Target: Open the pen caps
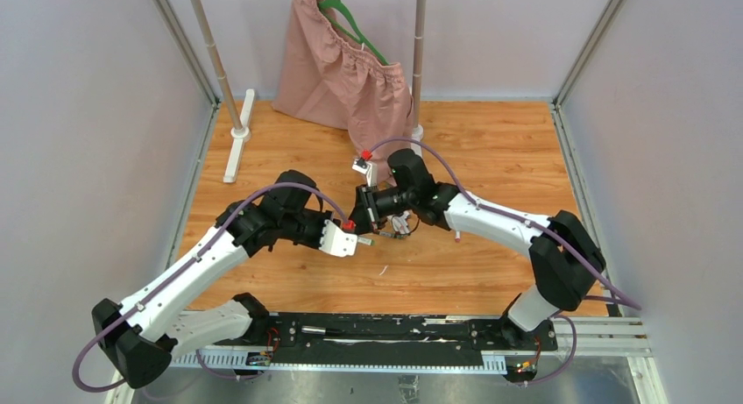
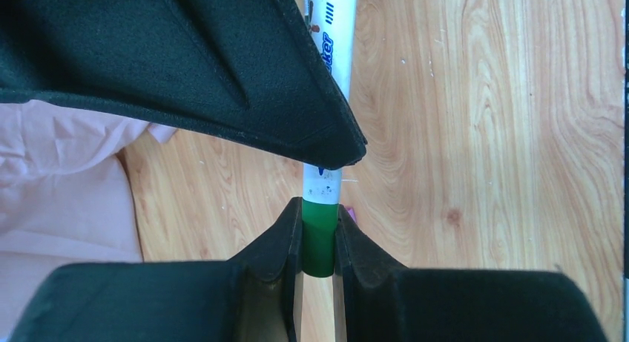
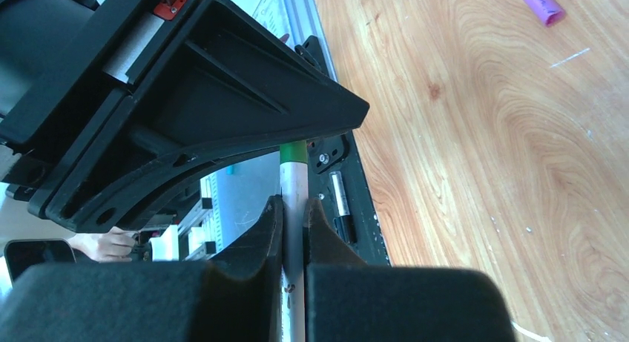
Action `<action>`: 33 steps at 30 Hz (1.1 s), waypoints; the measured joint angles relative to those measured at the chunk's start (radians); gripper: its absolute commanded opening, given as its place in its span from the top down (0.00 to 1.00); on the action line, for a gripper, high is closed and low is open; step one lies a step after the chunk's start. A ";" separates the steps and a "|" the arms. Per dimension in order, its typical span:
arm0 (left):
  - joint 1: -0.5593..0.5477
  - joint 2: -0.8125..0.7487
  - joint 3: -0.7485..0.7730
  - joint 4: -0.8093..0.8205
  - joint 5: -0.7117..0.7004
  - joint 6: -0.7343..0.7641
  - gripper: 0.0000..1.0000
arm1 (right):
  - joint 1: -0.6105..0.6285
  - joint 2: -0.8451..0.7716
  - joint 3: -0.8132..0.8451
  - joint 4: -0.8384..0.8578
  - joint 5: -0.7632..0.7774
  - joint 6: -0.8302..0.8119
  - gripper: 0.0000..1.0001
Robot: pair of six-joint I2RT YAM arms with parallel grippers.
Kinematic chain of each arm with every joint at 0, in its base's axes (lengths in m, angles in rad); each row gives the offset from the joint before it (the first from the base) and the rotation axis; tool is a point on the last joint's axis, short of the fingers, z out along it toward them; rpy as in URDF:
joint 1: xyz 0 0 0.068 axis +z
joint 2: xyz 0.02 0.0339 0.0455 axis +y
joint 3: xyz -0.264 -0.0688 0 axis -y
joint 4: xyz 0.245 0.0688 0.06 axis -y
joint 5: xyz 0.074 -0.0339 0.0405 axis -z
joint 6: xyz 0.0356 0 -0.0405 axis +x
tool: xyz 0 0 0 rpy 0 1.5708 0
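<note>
One pen hangs between my two grippers above the wooden table. My left gripper is shut on its green pen cap, which still sits on the end of the white barrel. My right gripper is shut on the same white barrel; the green cap shows beyond it, partly hidden by the left gripper's black body. From above, the left gripper and the right gripper meet mid-table. A loose purple cap lies on the wood.
A pink cloth on a green hanger droops from a rack at the back, between two poles. A black rail runs along the near edge. Grey walls close in both sides. The small purple cap lies right of the grippers.
</note>
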 measured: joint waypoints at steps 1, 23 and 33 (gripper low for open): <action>0.003 0.000 -0.009 0.013 0.005 0.008 1.00 | -0.003 -0.005 -0.010 0.004 0.005 -0.003 1.00; 0.288 0.206 -0.072 0.154 -0.091 0.013 1.00 | -0.156 -0.288 -0.164 -0.383 0.500 -0.212 1.00; 0.364 0.439 -0.084 0.332 -0.093 -0.159 1.00 | -0.189 -0.162 -0.252 -0.298 1.088 -0.244 1.00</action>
